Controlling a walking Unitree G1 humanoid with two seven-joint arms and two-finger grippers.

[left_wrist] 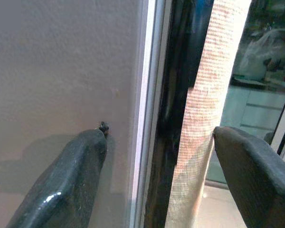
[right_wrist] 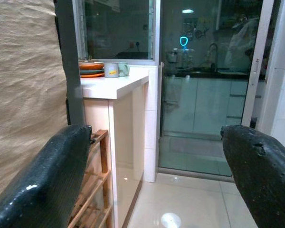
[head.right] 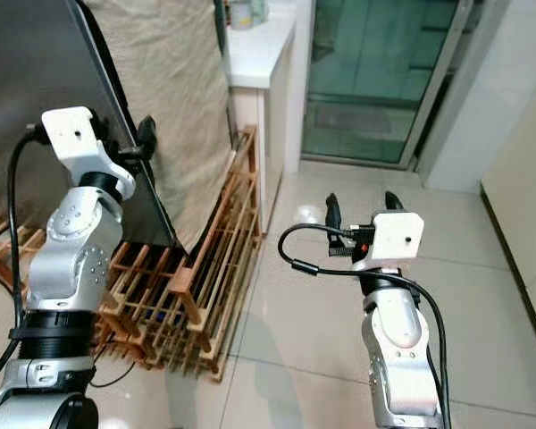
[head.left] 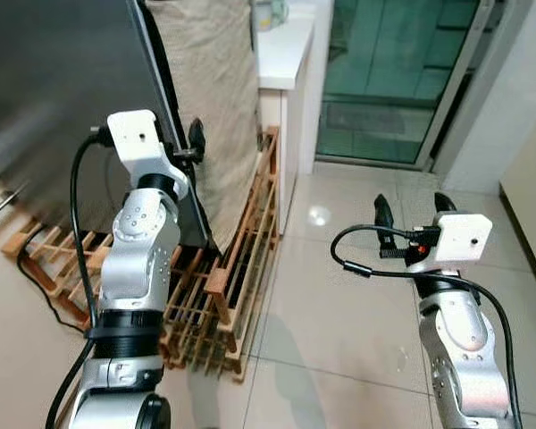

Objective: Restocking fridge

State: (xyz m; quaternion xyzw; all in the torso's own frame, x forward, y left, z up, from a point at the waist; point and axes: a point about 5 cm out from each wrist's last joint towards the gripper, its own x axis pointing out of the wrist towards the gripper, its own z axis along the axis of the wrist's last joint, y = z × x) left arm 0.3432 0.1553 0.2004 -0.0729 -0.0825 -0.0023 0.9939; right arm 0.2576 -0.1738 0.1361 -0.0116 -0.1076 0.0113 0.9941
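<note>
Standing at the side of the fridge (head.left: 54, 98), the robot faces its dark door edge, with a beige woven cloth (head.left: 210, 98) hanging just behind that edge. The left gripper (left_wrist: 159, 175) is raised against the door's outer edge, its fingers (left_wrist: 66, 185) spread apart with one on the grey door face and the other past the cloth; nothing is held. A wooden slatted rack (head.left: 241, 268) leans low beside the fridge and over the floor under the left arm, crowding the space at the fridge's foot. Behind it stands a white counter (right_wrist: 116, 88) carrying an orange bowl (right_wrist: 91, 67) and mugs (right_wrist: 115, 70). The right gripper (head.left: 409, 207) hovers over the open tiled floor (head.left: 339, 313), fingers wide apart and empty, pointing toward a glass sliding door (head.left: 393, 71). The floor to the right lies open up to the pale wall.
</note>
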